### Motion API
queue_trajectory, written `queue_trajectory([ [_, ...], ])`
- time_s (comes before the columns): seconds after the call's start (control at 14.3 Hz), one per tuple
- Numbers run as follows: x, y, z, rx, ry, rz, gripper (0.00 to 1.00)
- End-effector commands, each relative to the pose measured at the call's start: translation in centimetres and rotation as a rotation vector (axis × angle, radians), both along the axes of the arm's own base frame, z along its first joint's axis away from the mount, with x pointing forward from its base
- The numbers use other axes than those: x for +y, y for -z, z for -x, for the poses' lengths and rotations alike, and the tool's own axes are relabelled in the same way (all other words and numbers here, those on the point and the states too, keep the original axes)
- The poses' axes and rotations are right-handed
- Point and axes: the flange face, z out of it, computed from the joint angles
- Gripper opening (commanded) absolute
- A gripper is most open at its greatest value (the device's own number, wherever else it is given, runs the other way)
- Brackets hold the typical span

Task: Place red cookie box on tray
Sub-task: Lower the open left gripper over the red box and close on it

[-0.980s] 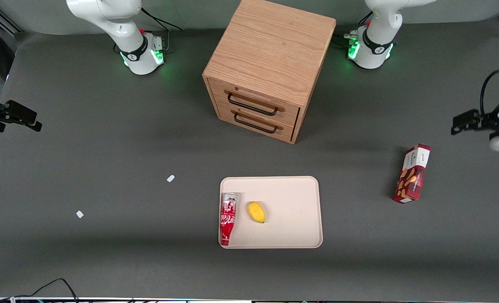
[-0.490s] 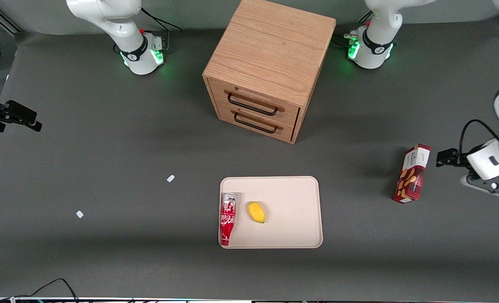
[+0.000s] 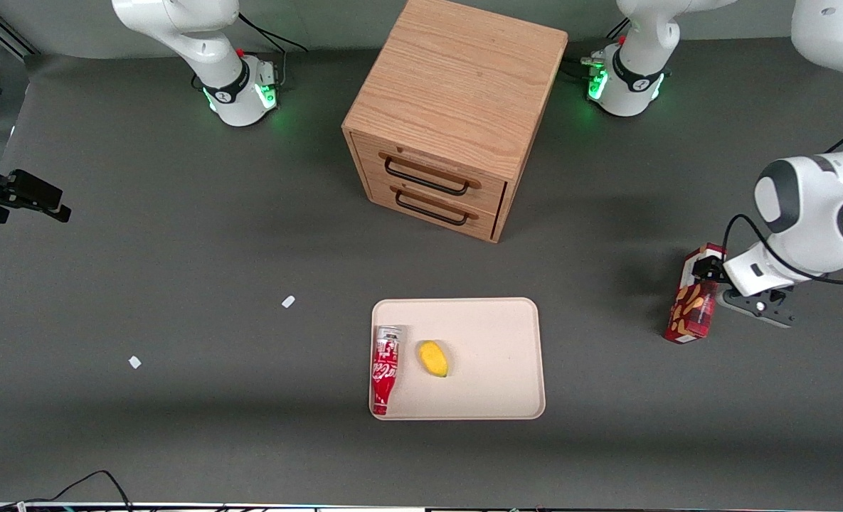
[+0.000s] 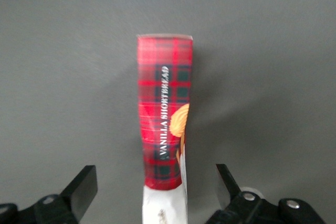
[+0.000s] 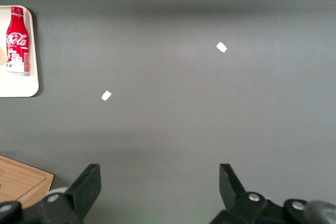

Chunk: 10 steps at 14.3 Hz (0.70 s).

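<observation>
My gripper (image 4: 156,195) is wide open and holds nothing. It sits over the white end of the red cookie box (image 3: 693,306), with one finger (image 4: 84,187) on each side of the carton and clear of it.

The red cookie box lies on the bench (image 3: 179,235) toward the working arm's end, well apart from the tray (image 3: 492,334). The tray already carries a Coca-Cola bottle (image 3: 385,368) and a yellow object (image 3: 433,358); the part of it nearest the box is bare.

Risk points, as I judge them:
- The gripper is over one end rather than the middle. An end grasp may let the box pivot or droop on lift.
- The carton appears light and thin-walled. Excess force may crush it.
- Uneven finger contact may push it aside before closure.
</observation>
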Motion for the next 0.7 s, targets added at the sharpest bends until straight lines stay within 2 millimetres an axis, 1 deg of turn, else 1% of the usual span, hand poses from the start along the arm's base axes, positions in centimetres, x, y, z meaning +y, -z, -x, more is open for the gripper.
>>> queue_trajectory([
  [0.0, -0.4, 1.8, 0.3, -0.009, 0.032, -0.010, 1.00],
  [0.07, -0.5, 2.4, 0.1, -0.014, 0.035, -0.010, 0.98],
  [0.14, -0.5, 3.1, 0.2, -0.008, 0.036, -0.009, 0.88],
  [0.21, -0.5, 3.3, 0.2, -0.009, 0.036, -0.008, 0.74],
  [0.28, -0.6, 3.5, 0.2, -0.006, 0.037, -0.008, 0.49],
  [0.35, -0.6, 3.6, 0.2, -0.005, 0.037, -0.008, 0.27],
  [0.42, -0.6, 3.7, 0.2, -0.003, 0.037, -0.008, 0.11],
  [0.49, -0.6, 3.7, 0.2, -0.001, 0.037, -0.008, 0.00],
  [0.63, -0.6, 3.6, 0.2, 0.003, 0.035, -0.006, 0.00],
])
